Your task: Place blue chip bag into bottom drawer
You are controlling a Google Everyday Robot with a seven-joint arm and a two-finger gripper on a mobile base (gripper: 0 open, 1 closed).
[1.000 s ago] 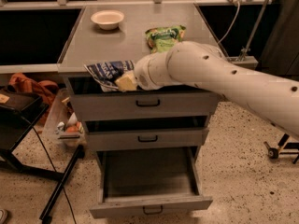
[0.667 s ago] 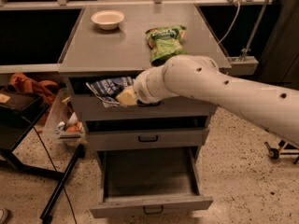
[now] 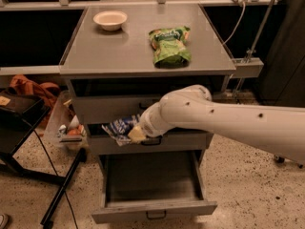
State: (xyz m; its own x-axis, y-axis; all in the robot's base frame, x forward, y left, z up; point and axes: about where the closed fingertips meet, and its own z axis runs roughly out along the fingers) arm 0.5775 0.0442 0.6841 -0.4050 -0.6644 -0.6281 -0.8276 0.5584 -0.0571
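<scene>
The blue chip bag (image 3: 119,128), dark blue foil with white lettering, hangs in my gripper (image 3: 135,133) in front of the middle drawer, above the left part of the open bottom drawer (image 3: 152,209). My white arm reaches in from the right. The gripper is shut on the bag's right end. The bottom drawer is pulled out and its grey inside shows nothing in it; a small dark handle sits on its front.
A green snack bag (image 3: 169,45) and a pale bowl (image 3: 110,19) lie on the grey cabinet top (image 3: 119,56). The two upper drawers (image 3: 109,109) are closed. A black stand (image 3: 28,142) and orange cloth (image 3: 26,87) are at the left.
My gripper has carried the blue chip bag down from the cabinet top's front edge, past the top drawer, to the middle drawer's front.
</scene>
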